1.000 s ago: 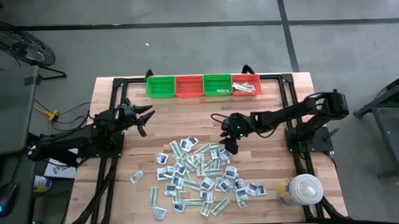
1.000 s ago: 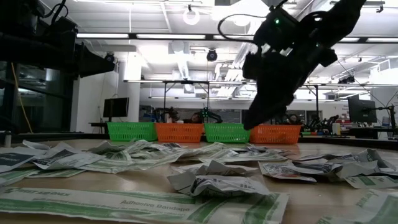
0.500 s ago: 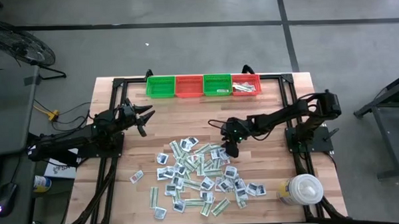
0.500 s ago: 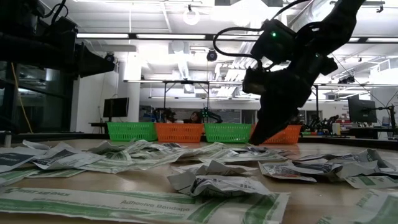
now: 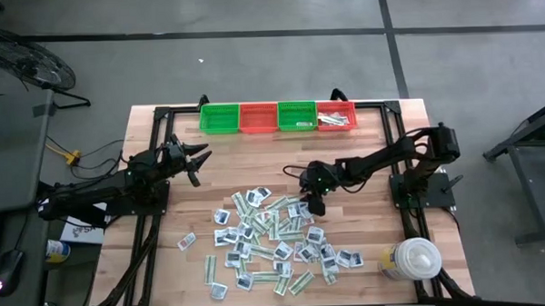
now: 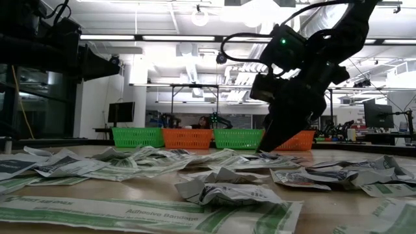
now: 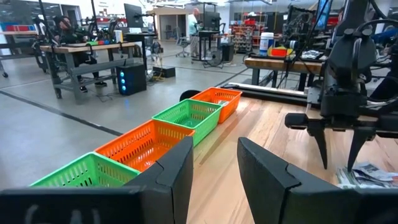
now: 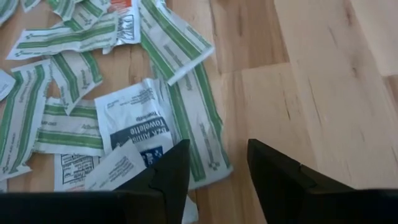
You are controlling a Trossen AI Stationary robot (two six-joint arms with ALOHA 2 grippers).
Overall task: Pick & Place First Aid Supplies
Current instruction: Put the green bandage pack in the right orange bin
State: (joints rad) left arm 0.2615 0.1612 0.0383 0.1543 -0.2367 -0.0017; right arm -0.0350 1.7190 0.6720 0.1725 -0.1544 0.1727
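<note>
Two dark fingers of the right gripper stand apart with nothing between them, tips low over the far right edge of the packets. Under them lie a white square packet with blue print and a long pale strip with green stripes. Others spread in a loose heap across the table. The left gripper waits, also parted and empty, near the baskets.

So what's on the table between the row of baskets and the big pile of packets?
Nothing lies there: in the high view only bare wooden table shows between the baskets and the packets. The right hand hangs at the pile's far edge.
</note>
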